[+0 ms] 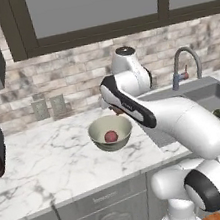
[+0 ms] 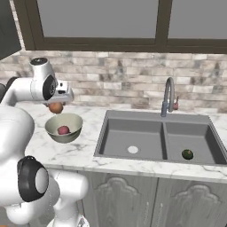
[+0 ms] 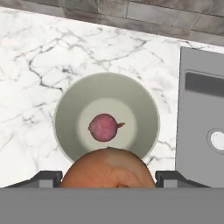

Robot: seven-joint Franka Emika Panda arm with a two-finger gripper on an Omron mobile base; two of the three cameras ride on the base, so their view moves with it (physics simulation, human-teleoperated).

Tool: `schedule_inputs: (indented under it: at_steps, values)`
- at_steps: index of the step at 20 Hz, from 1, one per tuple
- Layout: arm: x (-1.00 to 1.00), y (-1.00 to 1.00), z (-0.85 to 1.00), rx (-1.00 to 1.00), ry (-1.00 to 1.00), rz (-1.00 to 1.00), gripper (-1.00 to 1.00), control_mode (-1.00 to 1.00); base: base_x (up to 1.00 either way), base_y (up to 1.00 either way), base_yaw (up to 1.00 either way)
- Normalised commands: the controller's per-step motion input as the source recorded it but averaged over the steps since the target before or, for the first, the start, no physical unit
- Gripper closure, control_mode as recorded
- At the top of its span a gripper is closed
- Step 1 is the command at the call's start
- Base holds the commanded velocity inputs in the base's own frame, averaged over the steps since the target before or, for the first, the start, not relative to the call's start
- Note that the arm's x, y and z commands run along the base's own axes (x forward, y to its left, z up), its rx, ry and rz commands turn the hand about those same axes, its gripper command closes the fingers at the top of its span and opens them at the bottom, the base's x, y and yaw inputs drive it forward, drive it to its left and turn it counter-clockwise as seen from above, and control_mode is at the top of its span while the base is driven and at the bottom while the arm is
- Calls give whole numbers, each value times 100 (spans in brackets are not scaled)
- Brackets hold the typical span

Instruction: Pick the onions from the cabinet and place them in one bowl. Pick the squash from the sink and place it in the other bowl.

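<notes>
The round orange-brown onion (image 3: pixel 107 168) sits between the two dark finger tips of the gripper (image 3: pixel 107 177), which is closed on it from both sides, partly open around its width. In the right base view this onion (image 2: pixel 56 107) hangs under the white hand, above the round pale grey-green bowl (image 2: pixel 53 128) and not touching it. Inside the bowl (image 3: pixel 65 118) lies the small reddish-purple onion (image 3: pixel 103 127), near the middle of the bottom, with a short stem tip pointing to one side. The bowl (image 1: pixel 96 129) stands on the white marble counter with grey veins (image 1: pixel 49 157), just beside the left edge of the dark grey double-basin sink (image 2: pixel 133 133). In the right basin of the sink lies the small dark green rounded squash (image 2: pixel 187 154), well apart from the bowl. Behind the sink rises the tall curved grey faucet (image 2: pixel 168 95), in front of the grey-brown brick wall (image 2: pixel 115 75).
</notes>
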Motion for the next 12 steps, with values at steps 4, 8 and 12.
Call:
schedule_inputs:
  at_steps: [4, 8, 12]
  values:
    - [26, 3, -57, 0, 0, 1, 100, -100, 0, 0, 0]
    - [4, 0, -51, 0, 0, 0, 100, -100, 0, 0, 0]
    - [8, -2, -48, 0, 0, 0, 100, -100, 0, 0, 0]
